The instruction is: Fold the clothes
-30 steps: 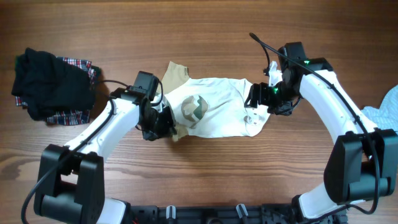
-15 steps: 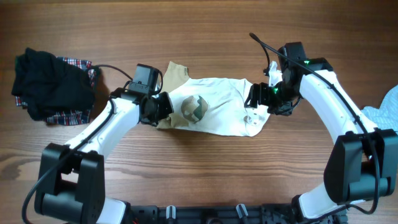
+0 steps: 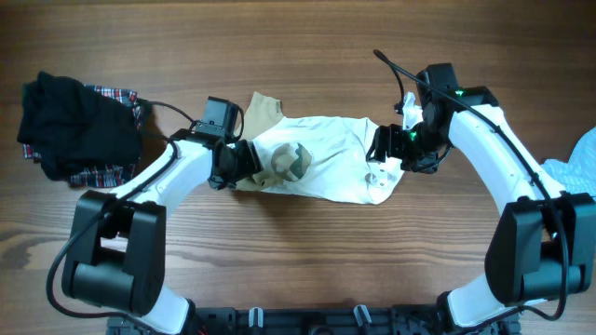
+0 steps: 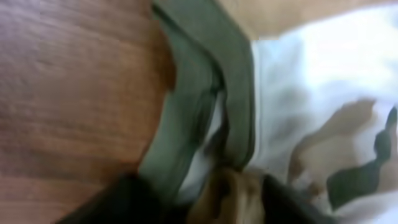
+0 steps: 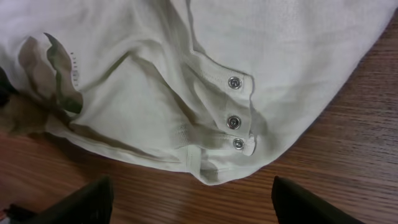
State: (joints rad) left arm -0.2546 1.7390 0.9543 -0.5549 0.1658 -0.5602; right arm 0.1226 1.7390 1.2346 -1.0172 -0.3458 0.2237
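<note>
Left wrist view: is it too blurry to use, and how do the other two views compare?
Left wrist view: blurred all over, the shirt and its green trim smeared. Right wrist view: sharp, snaps and stitching crisp, light even. Overhead view: clear, soft shadows, no glare on the table.

White shirt [image 3: 331, 167] 1, black piece [image 3: 79, 135] 1, plaid piece [image 3: 110, 175] 1, pale-blue piece [image 3: 579, 163] 1. Snaps [image 5: 234, 122] 3, in a row ahead of the right fingers [image 5: 81, 199]. Left arm [image 3: 163, 186] 1, right arm [image 3: 503, 158] 1. Table [image 3: 298, 37] 1
</note>
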